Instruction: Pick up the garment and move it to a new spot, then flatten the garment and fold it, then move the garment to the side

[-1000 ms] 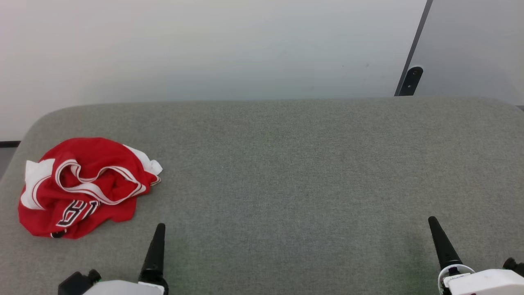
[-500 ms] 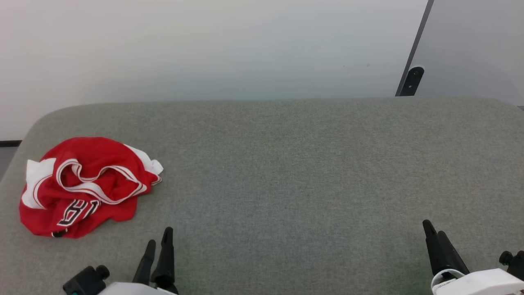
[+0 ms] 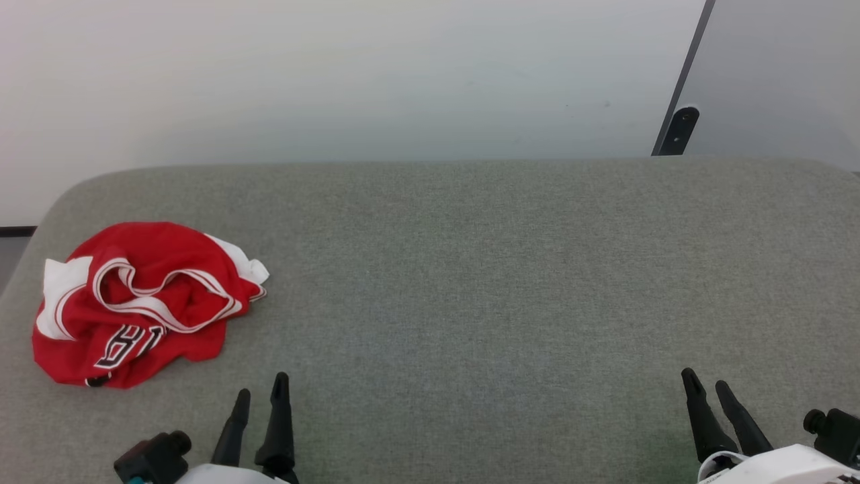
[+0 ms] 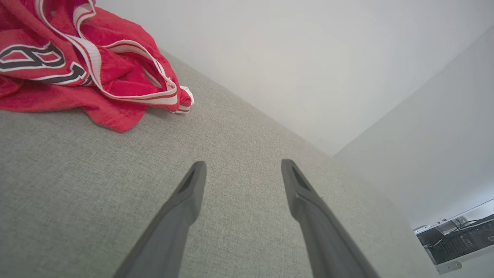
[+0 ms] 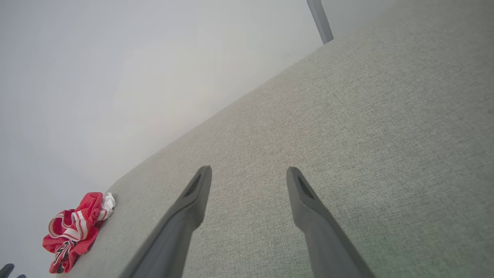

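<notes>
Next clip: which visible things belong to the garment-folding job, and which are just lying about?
Job:
- garment, crumpled
- left claw and right claw, both open and empty
- grey padded surface under the garment

Not part of it:
- dark wall bracket
- dark equipment beyond the surface's edge

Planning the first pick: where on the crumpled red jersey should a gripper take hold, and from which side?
Probably the raised striped trim fold at the near-right of the jersey, where cloth stands off the grey cushion. Come from above with the open left gripper, the nearest; the flat edges offer little to pinch.
</notes>
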You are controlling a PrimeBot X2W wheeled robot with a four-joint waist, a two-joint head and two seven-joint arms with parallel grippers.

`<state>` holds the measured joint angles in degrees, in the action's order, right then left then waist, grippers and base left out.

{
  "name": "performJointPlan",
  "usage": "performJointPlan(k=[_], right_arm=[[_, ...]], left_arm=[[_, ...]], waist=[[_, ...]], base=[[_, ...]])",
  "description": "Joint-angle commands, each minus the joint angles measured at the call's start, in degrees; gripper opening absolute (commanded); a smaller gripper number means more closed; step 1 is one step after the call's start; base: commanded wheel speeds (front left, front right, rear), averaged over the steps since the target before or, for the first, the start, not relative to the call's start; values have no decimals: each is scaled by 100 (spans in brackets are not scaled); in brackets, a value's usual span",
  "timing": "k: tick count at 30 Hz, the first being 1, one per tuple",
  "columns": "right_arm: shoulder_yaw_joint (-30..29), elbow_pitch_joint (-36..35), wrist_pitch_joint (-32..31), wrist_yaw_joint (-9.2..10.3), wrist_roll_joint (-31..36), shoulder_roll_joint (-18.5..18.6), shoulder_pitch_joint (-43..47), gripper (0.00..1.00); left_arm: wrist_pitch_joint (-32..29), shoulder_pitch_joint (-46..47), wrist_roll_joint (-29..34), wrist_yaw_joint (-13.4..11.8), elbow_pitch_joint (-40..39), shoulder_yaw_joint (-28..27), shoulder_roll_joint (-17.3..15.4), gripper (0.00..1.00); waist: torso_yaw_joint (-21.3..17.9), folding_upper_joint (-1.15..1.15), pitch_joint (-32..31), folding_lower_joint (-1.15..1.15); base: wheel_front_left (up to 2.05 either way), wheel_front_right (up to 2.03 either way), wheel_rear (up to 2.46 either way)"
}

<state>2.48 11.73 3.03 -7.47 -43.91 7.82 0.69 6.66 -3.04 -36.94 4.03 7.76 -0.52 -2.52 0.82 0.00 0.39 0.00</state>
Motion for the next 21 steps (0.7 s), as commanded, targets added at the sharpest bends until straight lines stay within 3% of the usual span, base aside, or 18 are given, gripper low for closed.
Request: performJointPlan(k=[1,21], right_arm=[[8,-100,68,-3,292,32,-24,100],[-84,-387,478,-4,1758,-9,95,100]], left_arm=[[70,-16,276,-9,-113,36,-33,100],[356,-207,1490,-65,-322,232,-50,100]], waist=[[-1,0,9,0],[17,0,22,0]], base=[[0,0,0],[0,0,0]])
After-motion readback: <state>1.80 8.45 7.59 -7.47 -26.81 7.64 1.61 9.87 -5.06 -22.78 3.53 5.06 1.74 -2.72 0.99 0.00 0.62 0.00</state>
